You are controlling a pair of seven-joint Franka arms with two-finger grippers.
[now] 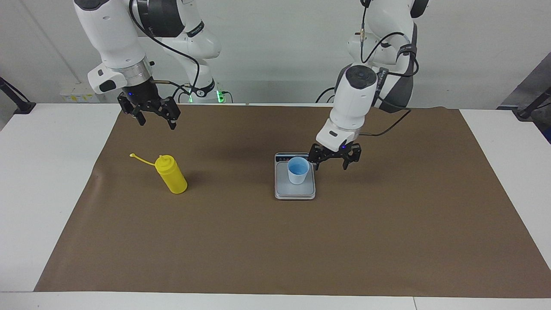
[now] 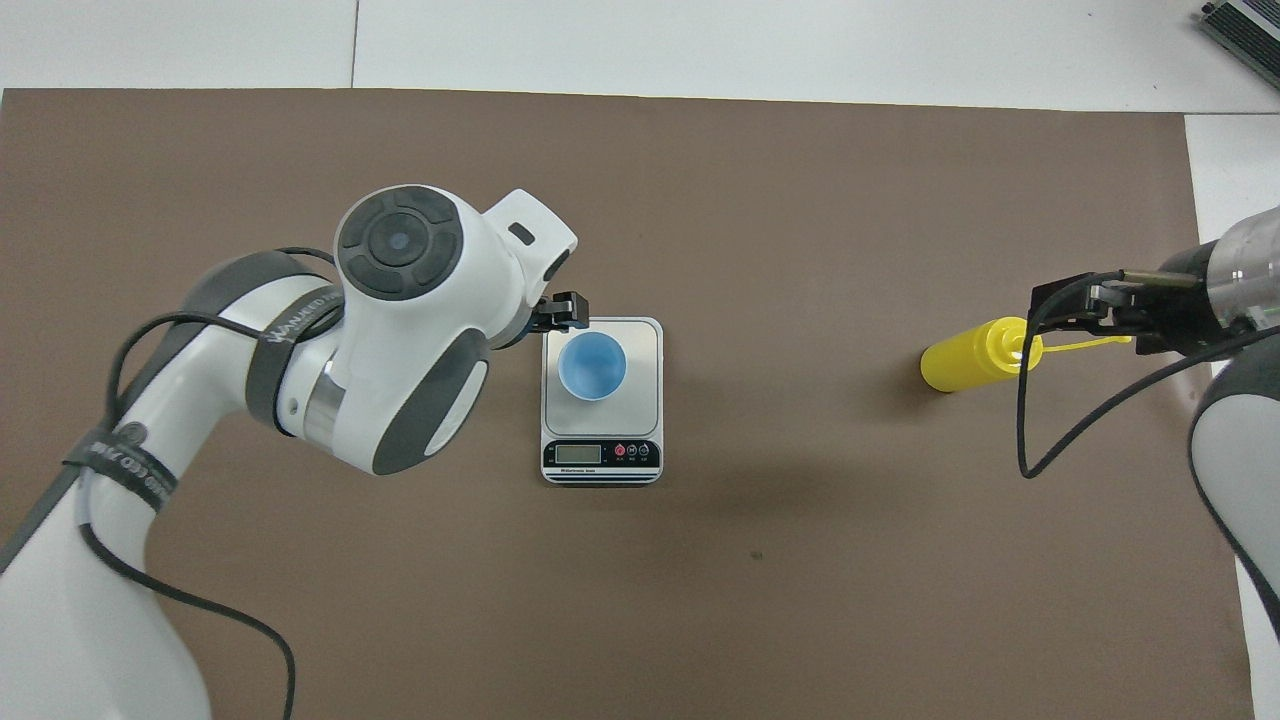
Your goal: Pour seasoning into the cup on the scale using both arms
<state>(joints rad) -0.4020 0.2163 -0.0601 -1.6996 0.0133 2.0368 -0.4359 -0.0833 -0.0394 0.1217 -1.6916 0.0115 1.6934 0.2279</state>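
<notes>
The yellow seasoning bottle [image 1: 171,174] stands on the brown mat toward the right arm's end, its tip-cap strap [image 1: 140,158] hanging out to the side; it also shows in the overhead view [image 2: 975,355]. The pale blue cup [image 1: 298,170] stands upright on the silver scale [image 1: 295,192], also seen from overhead: cup [image 2: 592,366], scale [image 2: 645,335]. My left gripper [image 1: 330,163] is open and empty, higher than the cup and to its side, over the scale's edge toward the left arm's end. My right gripper [image 1: 156,122] is open and empty, raised over the mat above the bottle.
The scale's dark display strip [image 2: 600,455] faces the robots. The brown mat [image 1: 275,241] covers most of the white table [image 1: 38,181]. In the overhead view the left arm's wrist [image 2: 400,330] hides most of its gripper; one fingertip [image 2: 566,308] shows.
</notes>
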